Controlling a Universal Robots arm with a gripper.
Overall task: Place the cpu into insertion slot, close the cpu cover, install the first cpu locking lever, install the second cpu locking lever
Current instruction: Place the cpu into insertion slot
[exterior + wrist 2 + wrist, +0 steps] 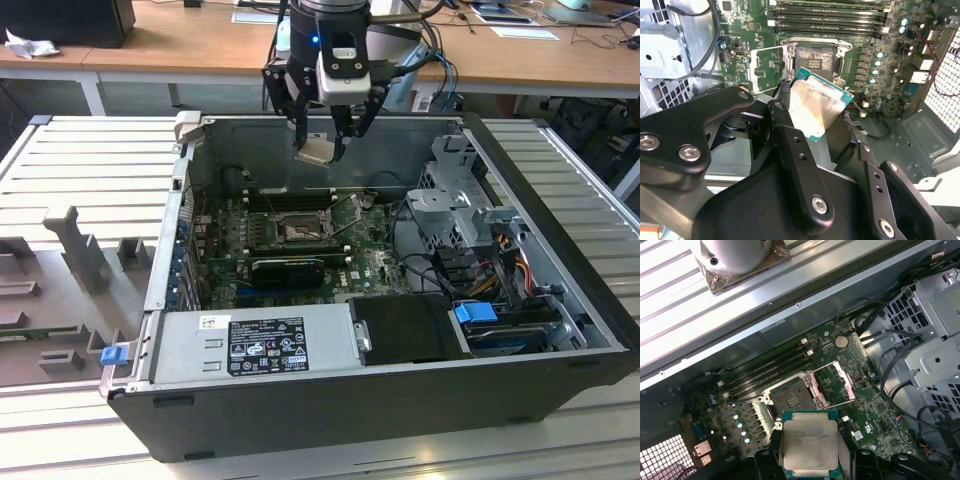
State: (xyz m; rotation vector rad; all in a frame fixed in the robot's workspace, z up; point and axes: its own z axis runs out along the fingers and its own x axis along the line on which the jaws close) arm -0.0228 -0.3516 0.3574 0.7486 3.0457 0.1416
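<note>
Item 1, the cpu [810,445]: it is gripped at 2 opposite edges by the black fingers [792,150] of the gripper [320,140], which are closed on it. It is held in the air, clear of the green board [865,415], with its pale metal top facing the first wrist camera. In the second wrist view it sits tilted.

In the exterior view the cpu hangs over the open computer case [560,270], just inside the case wall opposite the grey power supply [255,340].

Item 2, the insertion slot [792,400]: it is uncovered, its dark square bed is exposed, and nothing is seated in it. In both wrist views the cpu is near the slot but apart from it.

Item 3, the cpu cover [832,387]: it is swung open on its hinged edge and stands up beside the slot, so the board shows through its square cut-out.

Surroundings: long black memory modules [770,372] run along 1 side of the slot. A long black block [285,270] lies on the board between the slot and the power supply. A metal drive cage [455,200] with cables fills the case end toward the exterior view's right. The case lies on its side in the middle of the ribbed grey counter [90,160].
</note>
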